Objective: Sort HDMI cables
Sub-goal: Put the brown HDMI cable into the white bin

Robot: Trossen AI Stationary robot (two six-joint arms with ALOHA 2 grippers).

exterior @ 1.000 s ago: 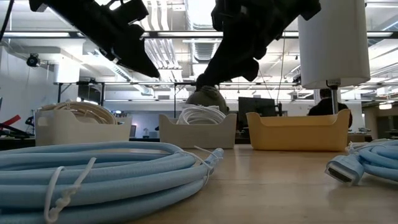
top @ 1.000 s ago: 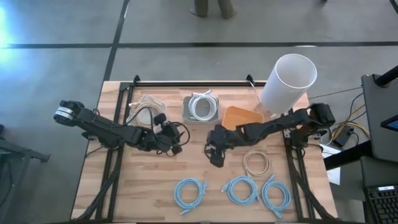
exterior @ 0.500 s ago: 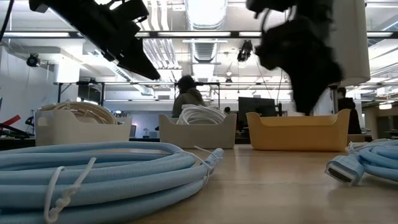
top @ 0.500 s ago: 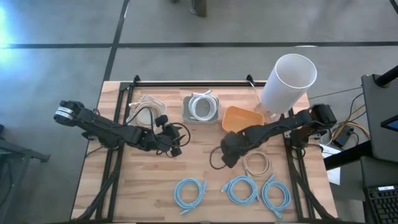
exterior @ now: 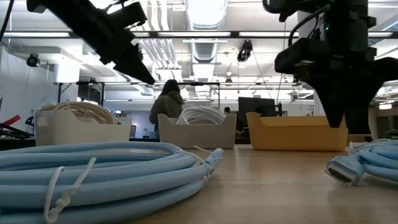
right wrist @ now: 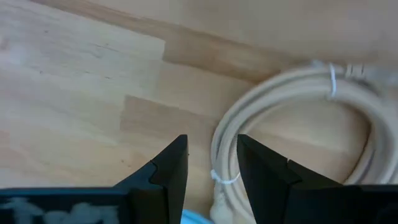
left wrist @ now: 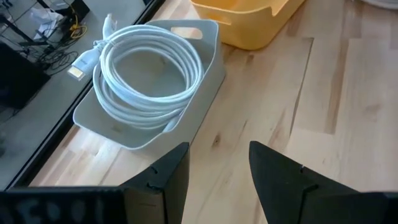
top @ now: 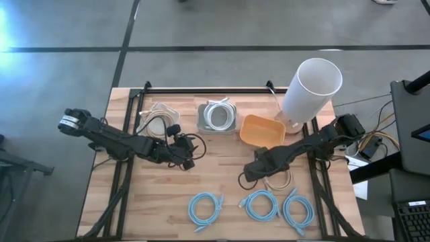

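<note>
A beige cable coil [top: 279,179] lies flat on the table right of centre; it also shows in the right wrist view [right wrist: 298,118]. My right gripper [top: 250,176] hangs open just above the coil's left rim [right wrist: 219,144], touching nothing. Three light blue coils [top: 205,207] [top: 261,204] [top: 295,212] lie along the near edge. A white coil [top: 217,115] lies in a grey bin [left wrist: 205,68]. Beige coils [top: 154,117] fill a pale bin at the far left. My left gripper [top: 186,158] is open and empty above the table left of centre.
An empty yellow bin [top: 262,131] stands right of the grey bin. A tall white cylinder [top: 311,86] stands at the far right corner. Bare wood shows between the two grippers. In the low view a person [exterior: 166,106] stands in the room behind the table.
My right gripper has moved toward the table's right and near edges and down, from the middle of the table to just over the beige coil's left rim. The coils have stayed where they were.
</note>
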